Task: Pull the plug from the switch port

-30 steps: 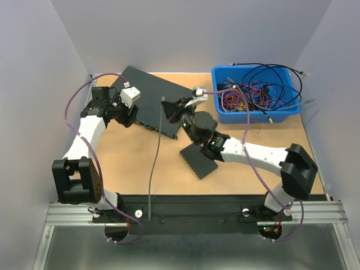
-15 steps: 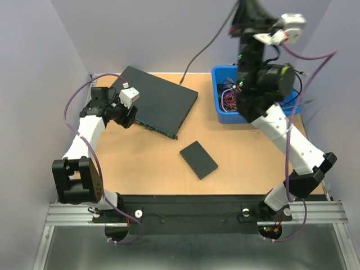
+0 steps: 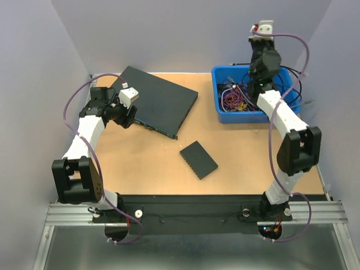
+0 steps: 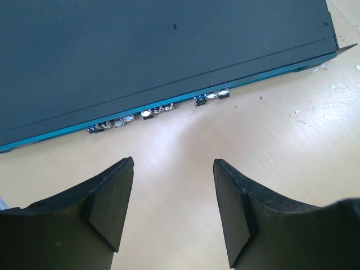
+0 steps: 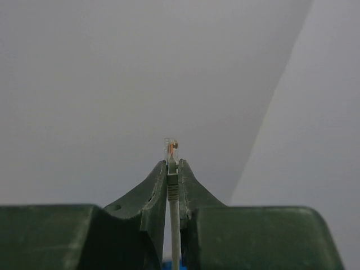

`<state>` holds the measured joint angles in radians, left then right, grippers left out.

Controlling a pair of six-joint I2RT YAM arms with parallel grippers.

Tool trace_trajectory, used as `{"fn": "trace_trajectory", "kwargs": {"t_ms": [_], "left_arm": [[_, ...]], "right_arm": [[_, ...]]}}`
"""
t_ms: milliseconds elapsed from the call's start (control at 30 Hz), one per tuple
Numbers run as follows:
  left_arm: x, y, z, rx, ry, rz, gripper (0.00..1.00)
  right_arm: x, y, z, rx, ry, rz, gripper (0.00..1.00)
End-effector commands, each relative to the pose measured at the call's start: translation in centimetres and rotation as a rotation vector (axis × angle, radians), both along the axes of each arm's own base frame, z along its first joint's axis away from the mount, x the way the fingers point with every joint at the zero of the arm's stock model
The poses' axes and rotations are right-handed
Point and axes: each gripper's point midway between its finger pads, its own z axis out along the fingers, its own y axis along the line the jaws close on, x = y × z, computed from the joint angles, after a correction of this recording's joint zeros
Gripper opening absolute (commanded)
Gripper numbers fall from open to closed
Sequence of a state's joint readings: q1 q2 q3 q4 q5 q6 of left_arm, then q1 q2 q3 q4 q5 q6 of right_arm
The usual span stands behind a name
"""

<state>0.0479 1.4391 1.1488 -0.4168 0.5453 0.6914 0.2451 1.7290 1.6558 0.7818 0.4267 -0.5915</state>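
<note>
While upright above the bin (image 3: pixel 239 117), right pincer (image 5: pixel 173 166) tight on plug (image 5: pixel 171 147), left pincer (image 4: pixel 173 164) apart beside the switch (image 4: pixel 140 50).

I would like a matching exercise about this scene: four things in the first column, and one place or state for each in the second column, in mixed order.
Things
1. large switch
2. small black box
3. blue bin
4. plug

Places or states
a. holds a tangle of cables
b. pinched between the right jaws
c. lies flat and alone on the table
d. its port row faces the open left jaws

Pairs: 1-d, 2-c, 3-a, 4-b
</note>
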Motion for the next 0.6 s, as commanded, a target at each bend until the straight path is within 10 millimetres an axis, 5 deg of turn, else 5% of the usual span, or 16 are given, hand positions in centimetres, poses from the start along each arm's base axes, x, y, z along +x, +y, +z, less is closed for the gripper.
{"fn": "trace_trajectory", "kwargs": {"t_ms": [0, 67, 133, 233, 433, 533, 567], "left_arm": [[0.0, 0.2, 0.5, 0.001, -0.018, -0.006, 0.69], [-0.1, 0.2, 0.4, 0.002, -0.016, -0.003, 0.69], [-0.2, 0.2, 0.3, -0.001, -0.016, -0.006, 0.69], [-0.3, -0.1, 0.3, -0.013, -0.012, -0.006, 0.69], [-0.2, -0.3, 0.5, -0.030, -0.006, -0.010, 0.70], [-0.3, -0.3, 0.6, -0.033, -0.001, -0.013, 0.70], [-0.3, -0.4, 0.7, -0.030, -0.004, -0.015, 0.70]], "right_arm": [[5.5, -0.7, -11.9, -0.096, 0.343, -0.038, 0.00], [7.1, -0.5, -17.9, -0.118, 0.507, -0.034, 0.00], [7.4, -0.1, -21.5, -0.077, 0.607, -0.008, 0.01], [6.8, 0.1, -23.5, -0.001, 0.655, 0.027, 0.01], [5.1, -1.2, -28.0, 0.144, 0.771, 0.003, 0.24], [5.9, -2.6, -28.1, 0.253, 0.800, 0.005, 0.60], [6.1, -3.2, -27.9, 0.276, 0.829, -0.007, 0.83]]}}
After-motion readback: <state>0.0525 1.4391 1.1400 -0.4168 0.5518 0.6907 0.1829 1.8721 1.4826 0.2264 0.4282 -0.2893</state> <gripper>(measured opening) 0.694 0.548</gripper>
